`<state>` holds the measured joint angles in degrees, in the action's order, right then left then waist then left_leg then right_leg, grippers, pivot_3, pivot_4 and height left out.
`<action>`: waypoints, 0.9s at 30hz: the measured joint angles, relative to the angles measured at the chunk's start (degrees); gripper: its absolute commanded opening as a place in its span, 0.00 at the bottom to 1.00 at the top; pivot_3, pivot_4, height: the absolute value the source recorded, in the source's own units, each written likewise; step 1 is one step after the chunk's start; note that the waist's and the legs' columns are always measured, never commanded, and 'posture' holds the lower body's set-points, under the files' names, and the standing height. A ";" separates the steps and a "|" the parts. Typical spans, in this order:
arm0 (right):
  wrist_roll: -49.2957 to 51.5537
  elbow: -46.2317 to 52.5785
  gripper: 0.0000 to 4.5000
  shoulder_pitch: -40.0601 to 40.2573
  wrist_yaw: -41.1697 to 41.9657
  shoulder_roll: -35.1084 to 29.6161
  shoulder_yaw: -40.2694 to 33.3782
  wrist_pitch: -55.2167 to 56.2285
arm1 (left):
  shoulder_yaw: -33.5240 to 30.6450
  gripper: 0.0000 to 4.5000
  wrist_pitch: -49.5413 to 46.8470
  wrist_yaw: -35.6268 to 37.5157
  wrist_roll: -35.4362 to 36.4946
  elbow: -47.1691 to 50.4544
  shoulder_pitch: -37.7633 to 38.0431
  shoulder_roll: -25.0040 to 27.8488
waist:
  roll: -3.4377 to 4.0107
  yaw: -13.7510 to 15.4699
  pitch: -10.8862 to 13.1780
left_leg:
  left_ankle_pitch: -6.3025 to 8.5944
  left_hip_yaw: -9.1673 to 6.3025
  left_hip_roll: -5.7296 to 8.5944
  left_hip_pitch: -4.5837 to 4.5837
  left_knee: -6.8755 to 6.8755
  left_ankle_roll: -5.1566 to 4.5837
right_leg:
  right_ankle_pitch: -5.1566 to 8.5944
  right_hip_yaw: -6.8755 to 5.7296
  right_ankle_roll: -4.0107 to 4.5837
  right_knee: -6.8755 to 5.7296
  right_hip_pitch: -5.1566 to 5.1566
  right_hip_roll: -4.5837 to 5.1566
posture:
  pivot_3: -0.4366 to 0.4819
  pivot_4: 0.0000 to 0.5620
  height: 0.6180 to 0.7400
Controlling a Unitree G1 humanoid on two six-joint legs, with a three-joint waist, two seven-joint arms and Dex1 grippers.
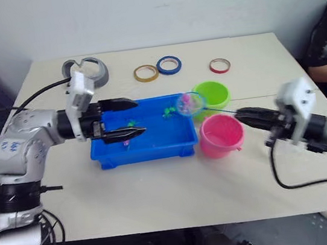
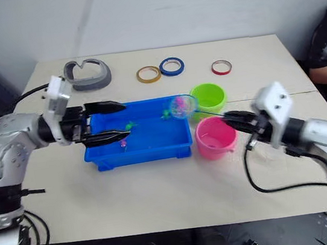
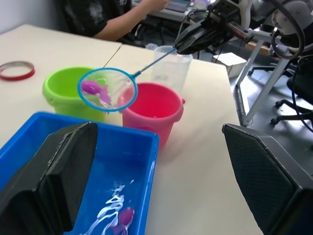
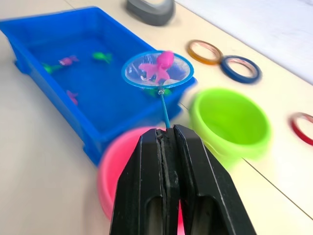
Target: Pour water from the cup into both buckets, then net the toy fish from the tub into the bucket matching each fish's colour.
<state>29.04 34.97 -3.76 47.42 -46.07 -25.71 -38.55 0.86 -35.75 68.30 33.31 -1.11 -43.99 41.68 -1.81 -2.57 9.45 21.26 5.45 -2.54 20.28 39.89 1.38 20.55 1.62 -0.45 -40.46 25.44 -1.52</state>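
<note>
The right gripper [image 4: 168, 147] is pinching the net [image 4: 156, 69] handle between pressed-together fingers, keeping its hoop level so the pink fish [image 4: 157, 66] rides toward the pink bucket [image 1: 220, 134]. The left gripper [image 1: 127, 118], fingers spread, is hovering over the tub [image 1: 155, 149], not touching it.

left gripper [image 1: 121, 119] — fingers spread, arm level | right gripper [image 4: 164, 147] — fingers pinched together, arm extended

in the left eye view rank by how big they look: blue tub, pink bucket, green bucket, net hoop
1. Blue tub, clearly largest.
2. Pink bucket.
3. Green bucket: looks a little smaller, but it sits farther from the camera, so the two buckets may match.
4. Net hoop, smallest.
</note>
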 measured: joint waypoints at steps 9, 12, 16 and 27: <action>-11.95 2.94 0.00 19.71 2.39 0.08 -10.45 19.43 | 4.70 0.99 4.78 5.49 -3.45 -6.82 -4.61 -5.26 | 0.00 0.39 0.00 | 0.00 0.05 0.02 -0.06 -0.01 0.01 | -0.01 0.19 -0.03 -0.05 -0.01 -0.11 | 0.48 0.27 1.00; -21.43 1.76 0.00 22.00 1.85 -0.61 -9.22 33.93 | 4.84 0.99 5.91 6.40 -4.42 -8.74 -5.88 -6.18 | 0.00 0.41 0.00 | -0.01 0.05 0.04 -0.09 -0.01 0.01 | -0.02 0.23 -0.03 -0.05 -0.01 -0.13 | 0.48 0.27 1.00; -34.72 -2.86 0.00 23.36 0.15 -3.94 -6.88 52.18 | 4.85 0.99 6.54 7.00 -5.25 -10.42 -6.42 -6.99 | 0.00 0.52 0.00 | 0.00 0.08 0.06 -0.08 0.00 0.01 | -0.02 0.27 -0.05 -0.04 -0.01 -0.14 | 0.48 0.27 1.00; -46.91 -11.89 0.00 19.71 -9.79 -6.02 -6.19 67.18 | 4.67 0.99 6.99 7.48 -6.69 -11.11 -6.97 -6.85 | 0.00 0.72 0.00 | -0.01 0.10 0.04 -0.15 0.01 0.03 | -0.02 0.31 -0.04 -0.11 -0.01 -0.14 | 0.48 0.27 1.00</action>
<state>-17.87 23.08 15.94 37.64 -52.09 -31.90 28.62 5.53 -28.76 75.78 26.62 -12.21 -50.96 34.83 -1.81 -1.85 9.45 21.25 5.55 -2.50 20.13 39.90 1.41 20.53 1.93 -0.49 -40.57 25.44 -1.66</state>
